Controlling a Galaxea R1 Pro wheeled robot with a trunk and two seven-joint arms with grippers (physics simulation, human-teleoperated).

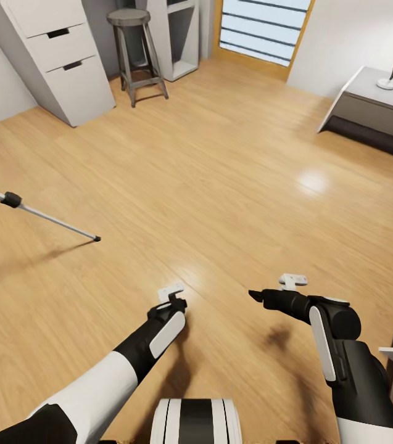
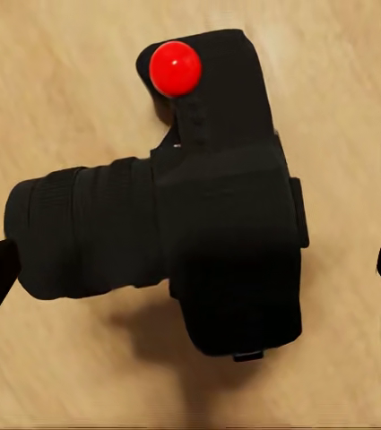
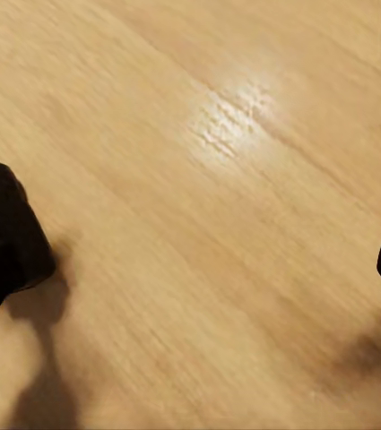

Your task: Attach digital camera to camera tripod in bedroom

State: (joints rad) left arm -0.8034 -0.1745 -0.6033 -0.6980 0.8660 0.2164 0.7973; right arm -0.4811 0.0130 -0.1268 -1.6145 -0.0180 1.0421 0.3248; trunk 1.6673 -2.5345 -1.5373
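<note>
Left gripper point(image 2: 190, 269) fingers were spread wide around the small black boxy digital camera point(image 2: 199, 224); whether they touched it was unclear. Right gripper point(image 3: 190, 269) was open, empty.

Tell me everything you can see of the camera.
The camera is a small matte black body with a stubby lens barrel out to one side and a glossy red ball on a raised part. It sits between the left hand's two dark fingertips, with wood floor behind it. Whether the fingers touch it is unclear.
</note>
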